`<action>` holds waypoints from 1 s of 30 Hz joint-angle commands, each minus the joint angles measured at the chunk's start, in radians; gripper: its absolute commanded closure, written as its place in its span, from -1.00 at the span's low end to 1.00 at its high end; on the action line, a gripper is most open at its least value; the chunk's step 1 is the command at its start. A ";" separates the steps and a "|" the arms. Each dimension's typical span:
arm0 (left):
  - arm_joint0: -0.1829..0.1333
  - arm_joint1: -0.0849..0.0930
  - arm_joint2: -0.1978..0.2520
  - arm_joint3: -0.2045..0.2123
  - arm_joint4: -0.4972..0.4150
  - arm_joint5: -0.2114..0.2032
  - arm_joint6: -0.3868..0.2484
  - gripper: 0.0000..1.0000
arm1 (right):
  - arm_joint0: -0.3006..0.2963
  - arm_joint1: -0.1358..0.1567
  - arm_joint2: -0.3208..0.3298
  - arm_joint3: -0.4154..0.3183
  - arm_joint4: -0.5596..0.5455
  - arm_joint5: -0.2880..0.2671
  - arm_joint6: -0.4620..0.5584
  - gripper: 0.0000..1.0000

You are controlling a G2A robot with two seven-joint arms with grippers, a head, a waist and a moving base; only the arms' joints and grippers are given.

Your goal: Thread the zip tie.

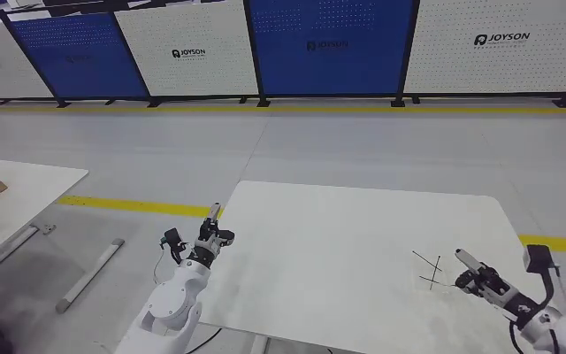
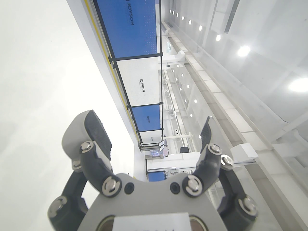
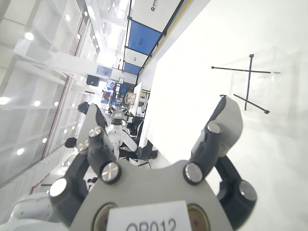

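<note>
Left gripper (image 2: 151, 116) and right gripper (image 3: 158, 102) gape, empty (zip ties (image 3: 250, 70) near right).

A white table (image 1: 354, 265), blue and white panels (image 1: 332, 44) well behind (yellow floor line (image 1: 133, 205) between).

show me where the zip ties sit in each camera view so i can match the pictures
Top view: the zip ties lie crossed on the right side of the white table, just ahead of the open right gripper.
Right wrist view: the crossed zip ties lie on the white table, beyond one fingertip of the right gripper.
Left wrist view: the open left gripper points along the white table toward the blue wall panels.
Shared landmark: the blue wall panels.
</note>
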 commanded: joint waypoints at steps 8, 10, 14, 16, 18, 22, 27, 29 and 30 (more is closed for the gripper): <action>0.000 0.000 0.000 0.000 0.000 0.000 0.000 -1.00 | 0.139 0.027 -0.037 0.054 -0.079 -0.040 0.298 -1.00; 0.000 0.000 0.000 0.000 0.000 0.000 0.000 -1.00 | 0.139 0.027 -0.037 0.054 -0.079 -0.040 0.298 -1.00; 0.000 0.000 0.000 0.000 0.000 0.000 0.000 -1.00 | 0.139 0.027 -0.037 0.054 -0.079 -0.040 0.298 -1.00; 0.000 0.000 0.000 0.000 0.000 0.000 0.000 -1.00 | 0.139 0.027 -0.037 0.054 -0.079 -0.040 0.298 -1.00; 0.000 0.000 0.000 0.000 0.000 0.000 0.000 -1.00 | 0.139 0.027 -0.037 0.054 -0.079 -0.040 0.298 -1.00; 0.000 0.000 0.000 0.000 0.000 0.000 0.000 -1.00 | 0.139 0.027 -0.037 0.054 -0.079 -0.040 0.298 -1.00; 0.000 0.000 0.000 0.000 0.000 0.000 0.000 -1.00 | 0.252 0.052 -0.051 0.149 -0.048 -0.033 0.522 -1.00; 0.000 0.000 0.000 0.000 0.000 0.000 0.000 -1.00 | 0.306 0.072 -0.101 0.186 -0.065 -0.013 0.522 -1.00; 0.000 0.000 0.000 0.000 0.000 0.000 0.000 -1.00 | 0.326 0.083 -0.129 0.195 -0.075 -0.009 0.522 -1.00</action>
